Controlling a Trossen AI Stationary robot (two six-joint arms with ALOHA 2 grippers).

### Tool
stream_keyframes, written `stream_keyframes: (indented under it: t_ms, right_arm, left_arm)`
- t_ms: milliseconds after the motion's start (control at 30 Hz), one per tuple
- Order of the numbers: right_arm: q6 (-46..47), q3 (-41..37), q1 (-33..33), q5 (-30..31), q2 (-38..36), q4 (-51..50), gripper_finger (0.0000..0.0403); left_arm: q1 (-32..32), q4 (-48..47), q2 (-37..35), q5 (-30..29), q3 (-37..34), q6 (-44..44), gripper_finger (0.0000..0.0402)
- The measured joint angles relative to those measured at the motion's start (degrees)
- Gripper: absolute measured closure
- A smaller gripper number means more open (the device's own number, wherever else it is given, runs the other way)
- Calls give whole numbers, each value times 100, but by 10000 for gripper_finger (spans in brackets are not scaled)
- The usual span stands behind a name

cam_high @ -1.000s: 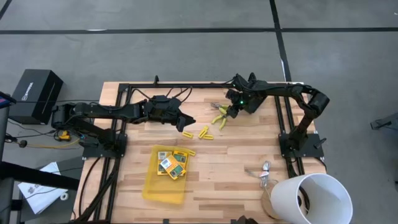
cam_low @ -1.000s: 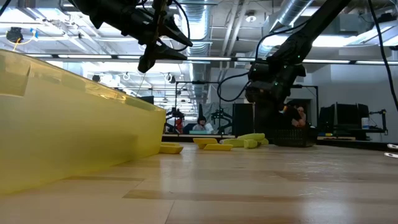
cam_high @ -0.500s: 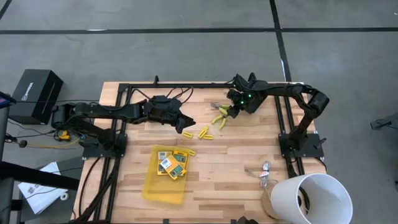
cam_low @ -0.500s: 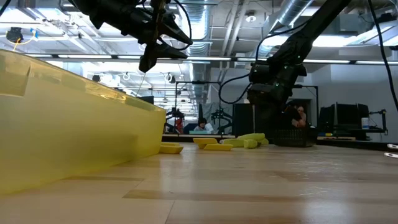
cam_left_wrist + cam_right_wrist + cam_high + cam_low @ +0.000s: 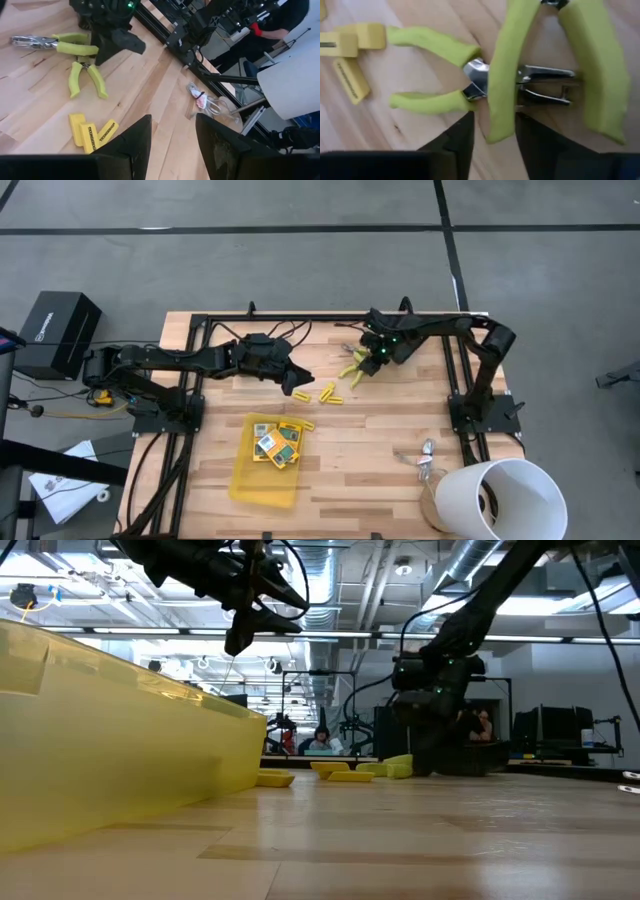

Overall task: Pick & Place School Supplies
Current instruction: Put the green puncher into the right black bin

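Right gripper [image 5: 368, 360], fingers spread, straddles one tool [image 5: 502, 75] handle at table's [image 5: 360, 435] one o'clock. Two tools overlap; closing could drag both. Left gripper [image 5: 300, 377] waits, spread.

Yellows and greens on pale wood

The table [image 5: 370, 440] is light, striped wood; the tray [image 5: 262, 477] is translucent yellow, holding boxes [image 5: 277, 442] printed green, yellow and orange. The sticks [image 5: 327, 392] are plain yellow with dark lettering. The tools [image 5: 510, 80] have yellow-green handles and silvery metal jaws. Both arms are black; a bucket [image 5: 505, 500] is white.
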Motion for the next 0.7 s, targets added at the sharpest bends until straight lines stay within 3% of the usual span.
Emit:
stream_keyframes:
  t_ms: [167, 700]
  right_arm:
    - [68, 230, 22, 296, -33, -66, 381]
    - [-113, 1331, -198, -166, -650, -560, 399]
  left_arm:
    - [2, 0, 0, 28, 0, 23, 252]
    - [85, 9, 0, 78, 0, 161, 252]
